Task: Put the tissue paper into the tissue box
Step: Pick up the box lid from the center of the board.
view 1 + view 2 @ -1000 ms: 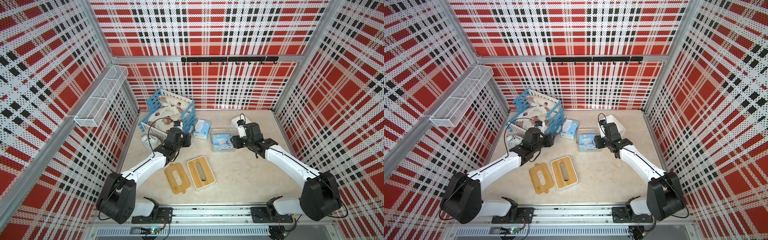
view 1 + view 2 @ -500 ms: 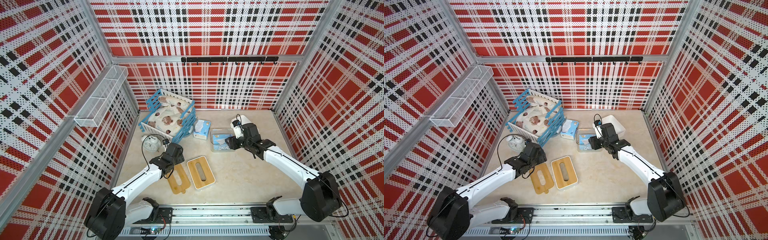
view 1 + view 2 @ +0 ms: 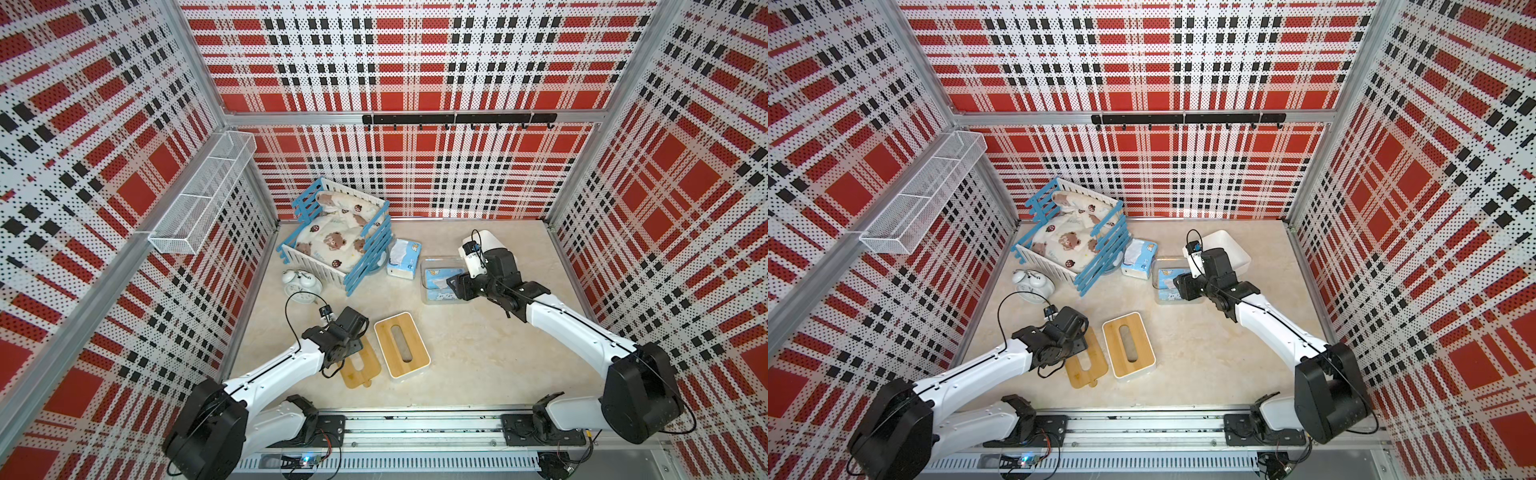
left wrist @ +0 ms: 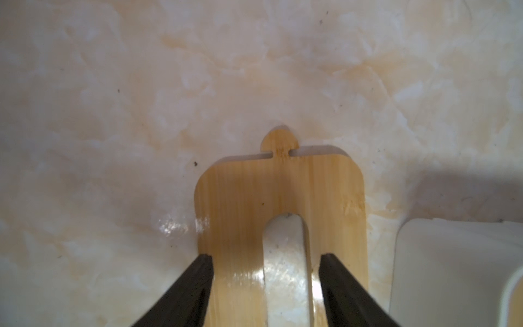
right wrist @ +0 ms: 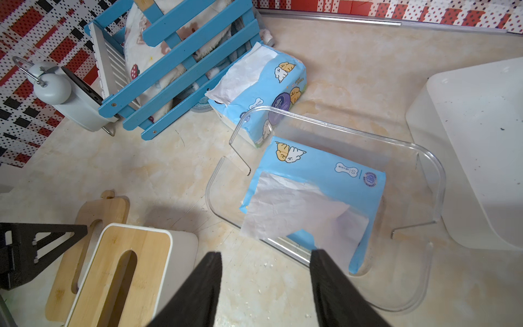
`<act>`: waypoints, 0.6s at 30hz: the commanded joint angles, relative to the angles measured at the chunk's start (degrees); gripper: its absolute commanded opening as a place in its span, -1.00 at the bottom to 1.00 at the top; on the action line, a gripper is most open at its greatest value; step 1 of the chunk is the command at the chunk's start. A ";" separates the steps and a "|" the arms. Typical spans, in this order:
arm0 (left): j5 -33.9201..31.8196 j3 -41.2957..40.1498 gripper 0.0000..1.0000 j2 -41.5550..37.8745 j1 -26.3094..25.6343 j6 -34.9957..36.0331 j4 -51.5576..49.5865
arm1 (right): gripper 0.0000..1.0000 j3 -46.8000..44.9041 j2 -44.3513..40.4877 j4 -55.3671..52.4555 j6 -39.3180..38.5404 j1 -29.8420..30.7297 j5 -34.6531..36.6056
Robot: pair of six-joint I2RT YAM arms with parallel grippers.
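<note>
While the right gripper hovers at the near rim of the clear box, its jaws stand spread with nothing between them, and one tissue paper pack lies inside that box just beyond the fingertips, its white sheet sticking out towards them; from the right wrist view I cannot tell whether a fingertip touches the sheet. In both top views this box sits to the right of centre, with a white open box just beyond it on the far right. A second tissue paper pack lies on the table to the left of the clear box, against the blue crib, well apart from both grippers. The left gripper hangs low over a loose bamboo lid at the near left, its jaws also spread, one fingertip at the lid's outer edge and one past its slot; neither pinches anything. Just to the right of that lid stands the tissue box, closed by its own slotted bamboo top. An alarm clock stands near the crib
</note>
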 commanded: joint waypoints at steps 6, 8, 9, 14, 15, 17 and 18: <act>-0.83 1.05 0.36 -0.58 1.87 -2.86 -6.04 | 0.16 -1.47 -0.41 2.08 -0.54 0.16 -0.53; -0.10 1.06 0.36 0.45 2.43 -2.17 -5.47 | 0.16 -1.79 -0.47 2.39 -0.46 0.16 -0.74; 0.05 1.14 0.36 0.94 2.56 -1.83 -5.26 | 0.16 -1.92 -0.56 2.40 -0.41 0.16 -0.78; 1.78 1.01 0.35 3.56 3.35 0.44 -2.68 | 0.16 -2.18 -0.91 2.67 -0.37 0.17 -0.95; 2.01 0.97 0.35 4.05 3.35 0.80 -2.15 | 0.16 -2.18 -0.91 2.74 -0.28 0.16 -1.00; 2.54 0.84 0.35 5.11 3.44 1.40 -1.21 | 0.16 -2.18 -0.82 2.67 -0.28 0.16 -1.01; 2.87 0.64 0.35 5.61 3.40 1.70 -0.62 | 0.16 -2.18 -0.83 2.68 -0.29 0.16 -1.04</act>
